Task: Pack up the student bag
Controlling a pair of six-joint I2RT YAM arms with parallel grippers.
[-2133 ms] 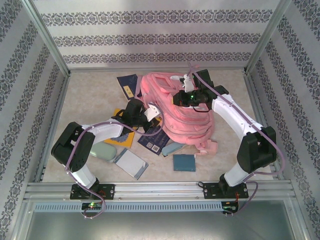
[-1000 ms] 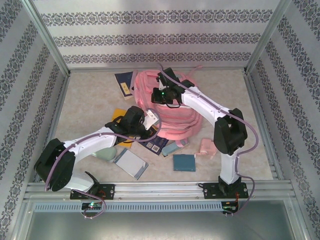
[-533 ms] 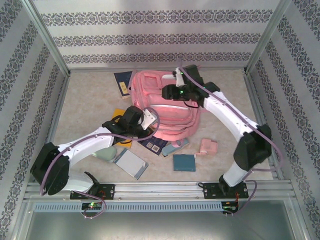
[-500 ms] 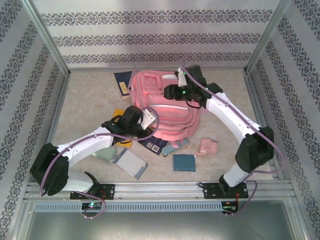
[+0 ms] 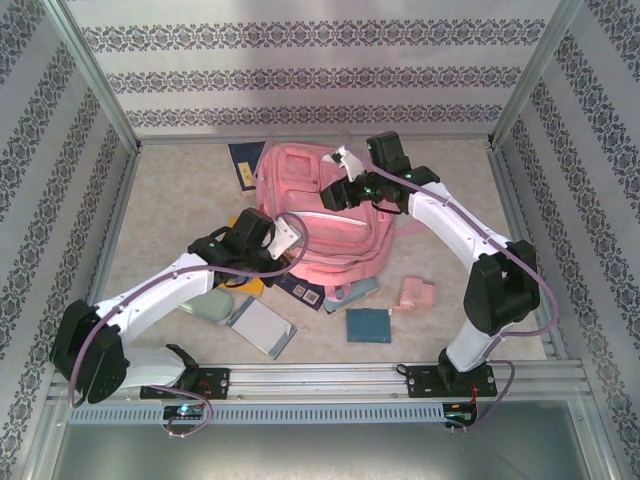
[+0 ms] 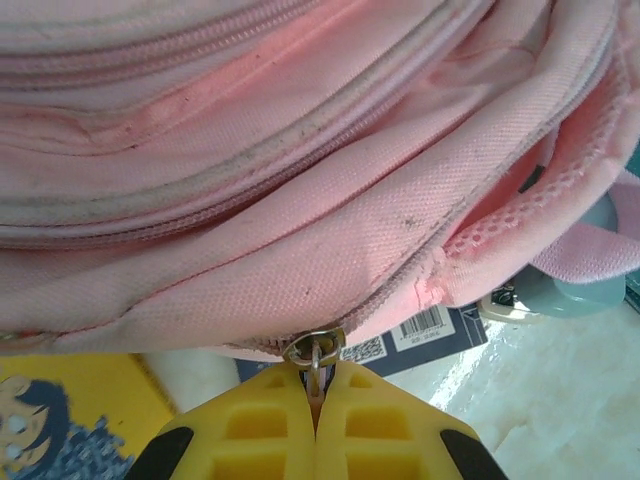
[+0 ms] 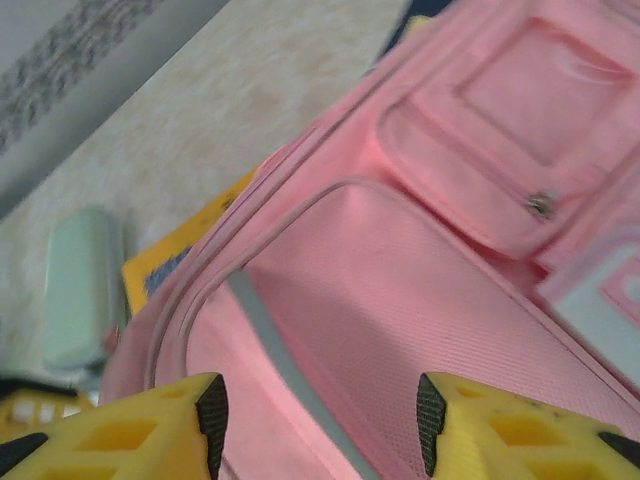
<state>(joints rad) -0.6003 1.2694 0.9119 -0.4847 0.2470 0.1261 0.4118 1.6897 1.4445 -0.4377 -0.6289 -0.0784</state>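
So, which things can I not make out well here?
- Top view: the dark blue book is half under the student bag; its cover is too small to read.
- Left wrist view: the zip pull vanishes inside the shut left tool; the yellow book is cut by the edge.
- Right wrist view: the mint case is blurred.

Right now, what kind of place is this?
Probably a staged robot test cell, not a real room: a metal frame with wallpaper panels, a base rail carrying the left arm and right arm, and a pink student bag among books on a tabletop.
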